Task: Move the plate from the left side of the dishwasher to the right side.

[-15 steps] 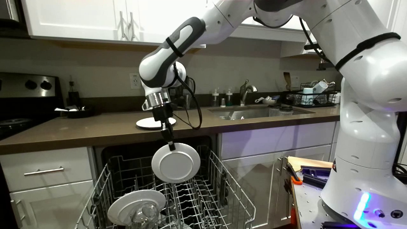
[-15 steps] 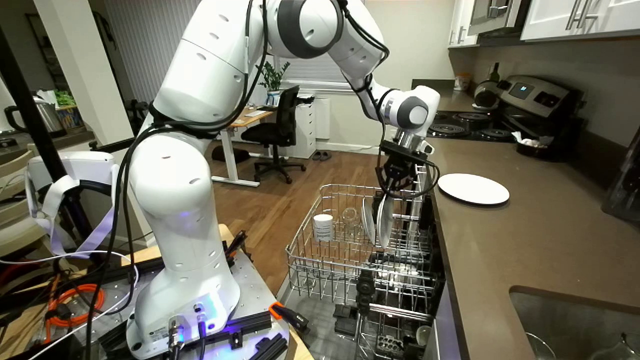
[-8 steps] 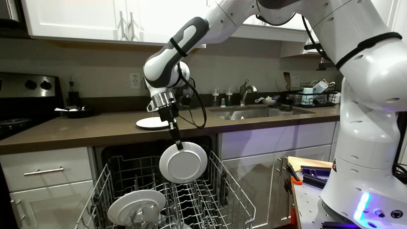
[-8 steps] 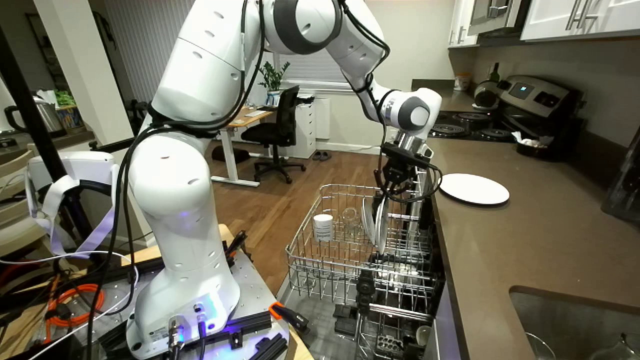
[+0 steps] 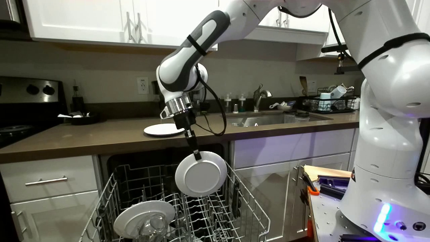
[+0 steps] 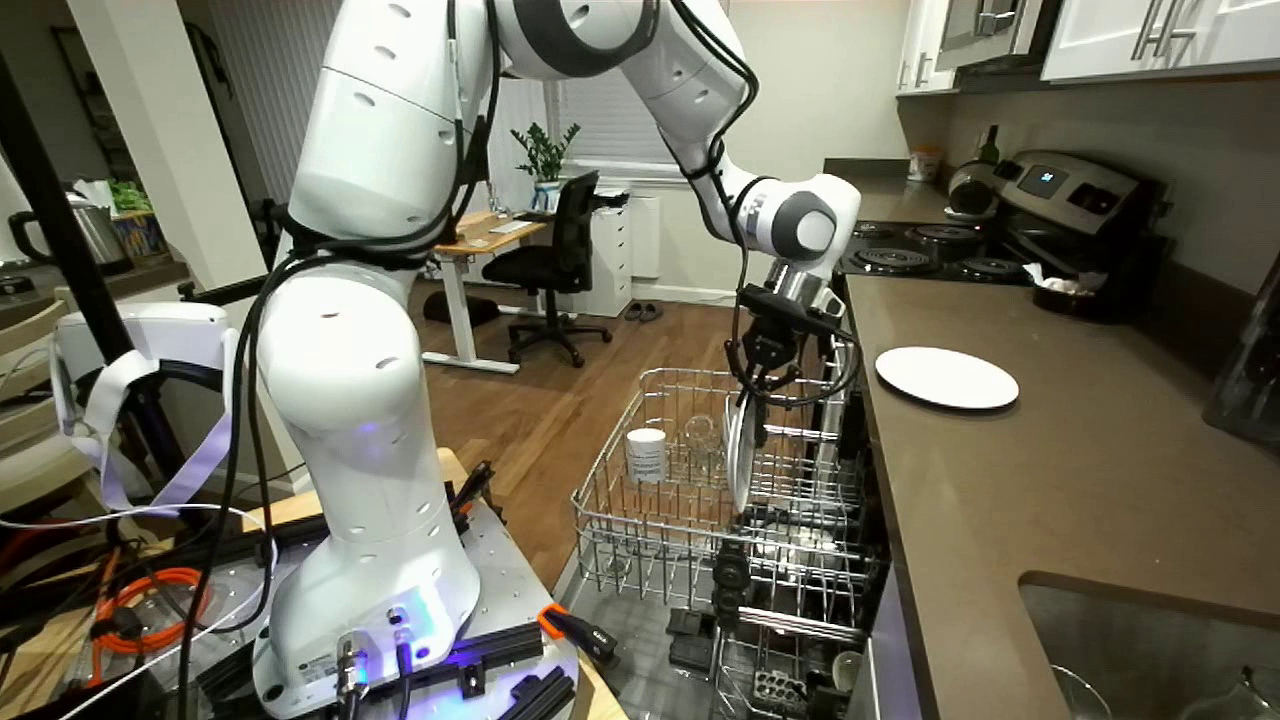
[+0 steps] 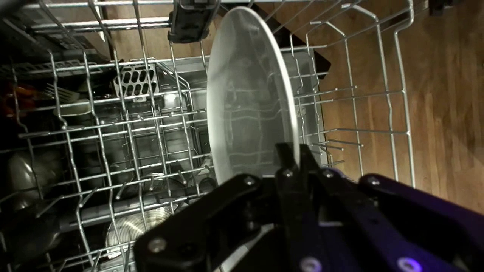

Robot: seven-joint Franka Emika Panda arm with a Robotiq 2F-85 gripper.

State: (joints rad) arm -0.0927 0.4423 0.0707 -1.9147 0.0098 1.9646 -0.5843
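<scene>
Dishwasher rack [image 5: 269, 220]: grey wire with upright tines, standing out from the dark dishwasher [image 5: 141, 157].
Small white plate [image 5: 201, 178]: above the rack's rear part, right of the rack's middle in an exterior view; upright, slightly tilted; whether its lower edge touches the tines, I cannot tell.
Pincer [image 5: 197, 155]: over the rack, clamped on the upper rim of the small white plate.
Leaning white plate [image 5: 132, 215]: in the rack's left half, nearer the front.
Clear glass [image 5: 153, 228]: in the rack, just in front of the leaning white plate.
White printed cup [image 6: 646, 455]: in the rack, toward its side away from the counter [image 6: 1050, 470].
Flat white plate [image 6: 947, 378]: lying on the counter, behind and higher than the rack.
</scene>
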